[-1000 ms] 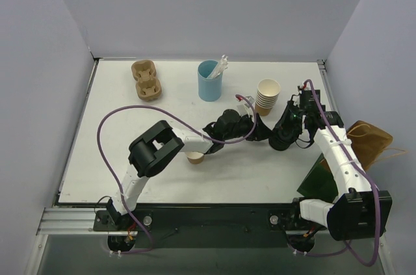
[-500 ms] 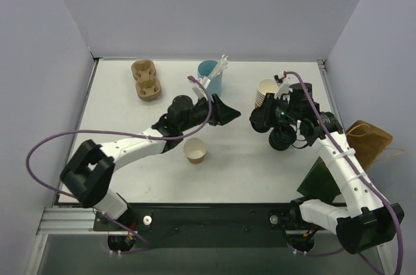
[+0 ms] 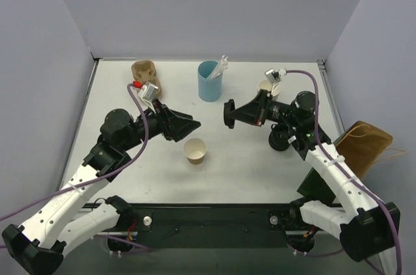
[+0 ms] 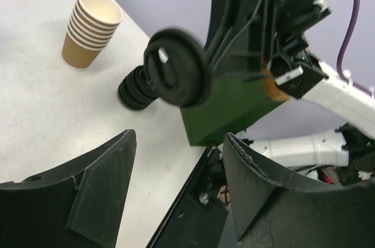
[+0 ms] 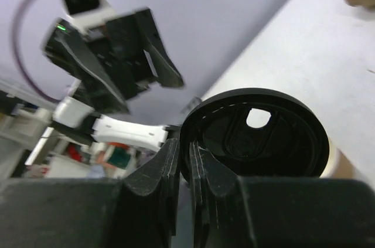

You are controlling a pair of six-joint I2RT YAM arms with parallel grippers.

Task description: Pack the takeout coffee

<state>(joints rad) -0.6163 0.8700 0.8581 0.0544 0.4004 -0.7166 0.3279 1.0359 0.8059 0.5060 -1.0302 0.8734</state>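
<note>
Top external: right tool (image 3: 235, 114) grips lid (image 3: 229, 119), cup (image 3: 195, 151) nearby

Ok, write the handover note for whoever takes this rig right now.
The left end effector is open and empty. The right end effector is shut on the black lid, held on edge in the air. The tan cup stands uncovered on the table; the green bag sits at its right edge. Done: lid gripped. Left: lid the cup, then pack it in the bag.

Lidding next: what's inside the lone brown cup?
The cup looks empty, pale lining showing; bottom too small to check. Unlidded; the right gripper clamps the black lid in its jaws.
</note>
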